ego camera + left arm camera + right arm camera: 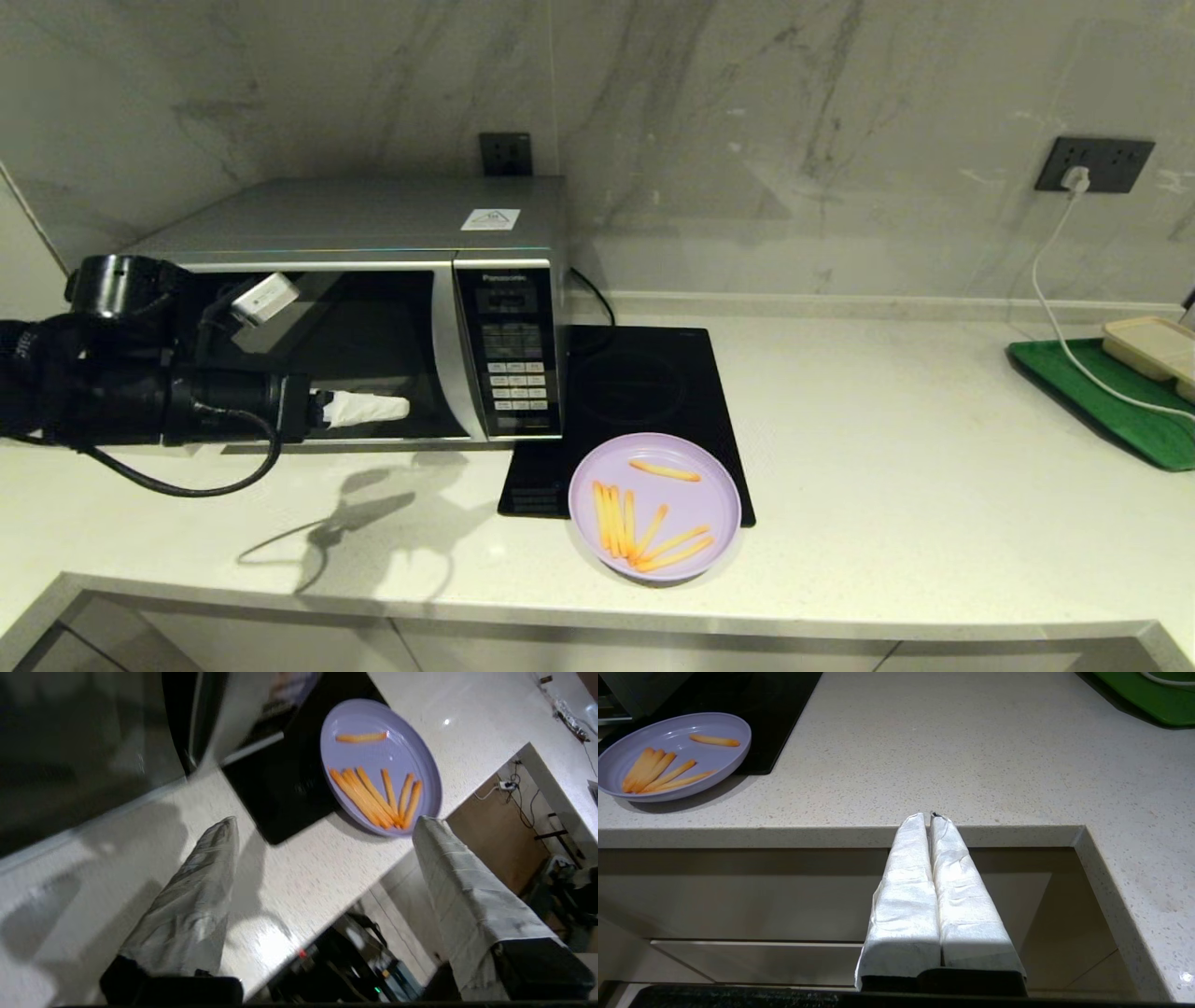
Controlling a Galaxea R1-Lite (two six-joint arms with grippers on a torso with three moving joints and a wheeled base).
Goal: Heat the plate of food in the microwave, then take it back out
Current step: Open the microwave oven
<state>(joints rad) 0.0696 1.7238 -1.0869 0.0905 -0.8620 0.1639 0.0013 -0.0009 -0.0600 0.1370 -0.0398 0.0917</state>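
The silver microwave point(373, 280) stands at the left of the counter with its dark glass door shut. My left gripper point(373, 408) hovers in front of the lower part of that door, left of the curved handle strip point(450, 355). It is open with nothing between its white-wrapped fingers point(205, 868). The lilac plate of food point(653, 507) lies near the counter's front edge, partly on the black cooktop, with several fries on it. The left wrist view shows the plate point(380, 765) beyond the fingertips. My right gripper point(928, 816) is shut and empty, parked above and just out past the counter's front edge, right of the plate point(675, 756).
A flat black induction cooktop point(644, 392) lies right of the microwave. A green tray point(1102, 401) with a beige rectangular tray point(1153, 347) sits at the far right. A white cable point(1055, 308) runs from a wall socket to it. A marble wall stands behind.
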